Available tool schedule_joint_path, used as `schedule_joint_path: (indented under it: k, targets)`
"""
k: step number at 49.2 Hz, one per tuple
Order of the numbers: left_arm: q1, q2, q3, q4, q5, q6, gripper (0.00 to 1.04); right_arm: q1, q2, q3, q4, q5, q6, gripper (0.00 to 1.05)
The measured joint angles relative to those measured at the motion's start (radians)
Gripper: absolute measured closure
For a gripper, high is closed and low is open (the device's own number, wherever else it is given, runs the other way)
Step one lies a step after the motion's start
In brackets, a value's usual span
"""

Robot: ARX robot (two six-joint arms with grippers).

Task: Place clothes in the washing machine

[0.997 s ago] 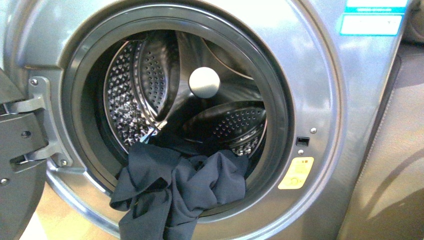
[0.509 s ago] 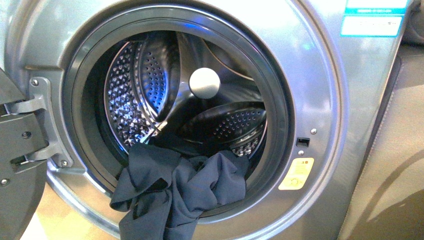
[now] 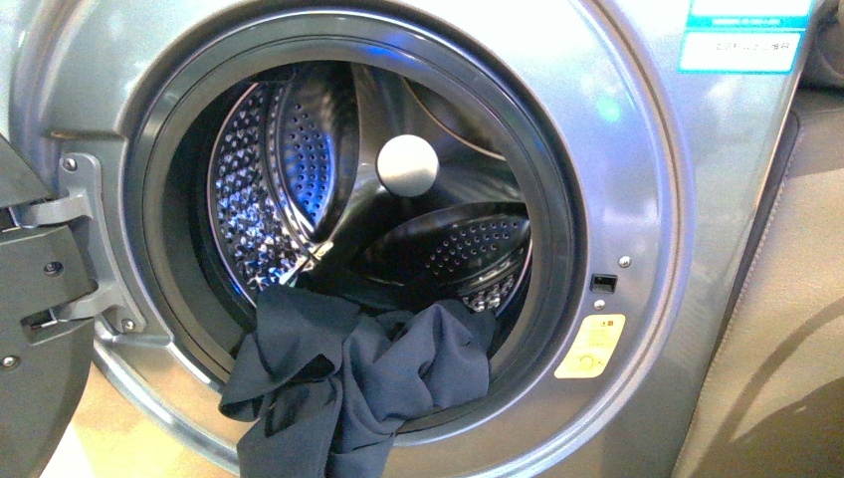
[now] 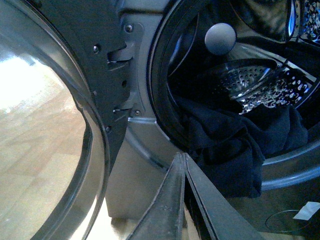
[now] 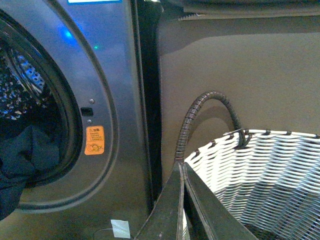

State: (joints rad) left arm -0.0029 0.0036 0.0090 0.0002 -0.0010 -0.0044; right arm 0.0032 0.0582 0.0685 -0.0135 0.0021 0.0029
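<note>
Washer [image 3: 647, 199] fills the front view, door [image 3: 35, 329] swung open at the left on its hinge [image 3: 85, 239]. Clothes [image 3: 348, 373] lie bunched across the lower lip of the porthole: part rests inside on the gasket [image 3: 557, 249] and drum edge, part spills over the rim and hangs down the front panel, out of frame at the bottom. Drum [image 3: 259, 189] behind is perforated steel, with a pale round hub [image 3: 407, 165] at its back wall. Yellow sticker [image 3: 589, 345] sits on the front panel just right of the porthole, below a small dark latch slot [image 3: 600, 281]. Neither arm shows in the front view. Left wrist view: left gripper [image 4: 183, 165] has its two fingers pressed together to a point, nothing between them; it sits outside the machine, near the lower rim of the opening and close beside the hanging fabric, contact not resolvable. Door glass [image 4: 45, 140] takes up the far side of that view. Right wrist view: right gripper [image 5: 182, 172] likewise closed to a point and empty, positioned apart from the washer, above the rim of a woven basket [image 5: 260, 170] with a dark wrapped handle [image 5: 200, 115]. A brown upholstered piece [image 5: 240, 65] stands behind the basket. Clothes appear dimly at the porthole edge in this view too.
</note>
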Motion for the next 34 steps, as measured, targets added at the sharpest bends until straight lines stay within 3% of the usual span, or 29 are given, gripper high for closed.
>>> schedule_joint_path:
  k: [34]
  targets:
    - [0.000, 0.000, 0.000, 0.000, 0.000, 0.000, 1.01, -0.001, -0.054, -0.063, 0.010, 0.000, 0.000, 1.02]
